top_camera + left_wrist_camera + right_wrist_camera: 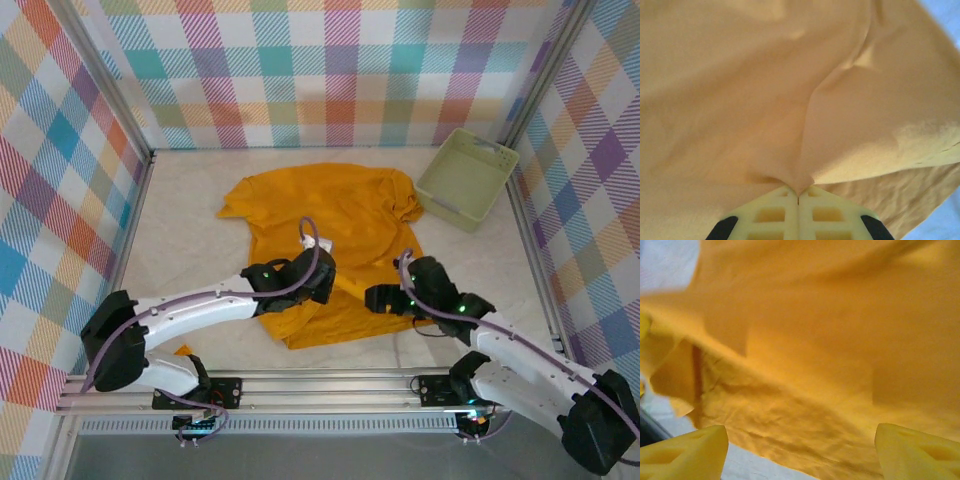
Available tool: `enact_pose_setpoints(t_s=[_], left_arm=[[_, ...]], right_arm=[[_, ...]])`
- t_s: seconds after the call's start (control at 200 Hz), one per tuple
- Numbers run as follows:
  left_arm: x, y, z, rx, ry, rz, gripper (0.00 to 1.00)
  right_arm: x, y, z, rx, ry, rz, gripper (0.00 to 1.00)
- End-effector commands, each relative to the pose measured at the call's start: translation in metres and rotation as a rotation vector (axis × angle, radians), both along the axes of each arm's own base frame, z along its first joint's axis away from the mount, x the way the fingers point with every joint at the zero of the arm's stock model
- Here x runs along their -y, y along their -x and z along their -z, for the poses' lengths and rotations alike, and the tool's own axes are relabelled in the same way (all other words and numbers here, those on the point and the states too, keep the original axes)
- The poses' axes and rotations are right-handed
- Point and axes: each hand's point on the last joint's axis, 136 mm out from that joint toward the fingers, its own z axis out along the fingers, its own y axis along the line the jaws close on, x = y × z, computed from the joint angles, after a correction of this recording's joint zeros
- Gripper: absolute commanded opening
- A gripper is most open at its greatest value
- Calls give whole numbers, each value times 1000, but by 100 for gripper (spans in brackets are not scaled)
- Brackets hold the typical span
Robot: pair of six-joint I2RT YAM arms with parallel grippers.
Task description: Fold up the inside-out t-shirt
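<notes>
The mustard-orange t-shirt (330,215) lies spread on the table's middle, its near part bunched and doubled over. My left gripper (322,277) is raised over the shirt's near middle. In the left wrist view it (798,196) is shut on a pinched peak of fabric (805,150), which rises in a crease above the pale fingers (770,215). My right gripper (381,298) stands at the shirt's near right edge. In the right wrist view it (800,455) is open, its yellow fingers (685,452) wide apart over the wrinkled hem (790,430), with nothing between them.
A pale green basket (467,178) stands at the back right, touching the shirt's right sleeve. Checked walls with metal posts close in the table (190,240) on three sides. A small orange scrap (183,350) lies by the left arm's base.
</notes>
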Motion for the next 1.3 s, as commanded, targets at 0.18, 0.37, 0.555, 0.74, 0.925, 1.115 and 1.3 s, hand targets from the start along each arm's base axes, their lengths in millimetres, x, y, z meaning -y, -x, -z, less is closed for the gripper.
enact_pose_setpoints(t_s=[0.18, 0.37, 0.555, 0.74, 0.925, 1.115, 1.3], left_arm=[[12, -14, -44, 21, 172, 48, 0], [13, -15, -56, 25, 197, 63, 0], [11, -13, -71, 39, 223, 73, 0], [14, -9, -84, 45, 246, 103, 0], [11, -5, -100, 63, 269, 120, 0], [9, -2, -115, 84, 289, 135, 0], [15, 3, -137, 103, 346, 174, 0]], right_arm=[[-80, 17, 4, 283, -72, -212, 77], [-107, 15, 23, 385, -7, -265, 75], [-120, 5, 43, 454, 41, -279, 75], [-127, -11, 53, 511, 103, -256, 75], [-128, -34, 53, 557, 163, -213, 76], [-116, -68, 44, 590, 171, -127, 76], [-119, -94, 31, 689, 233, -85, 77]])
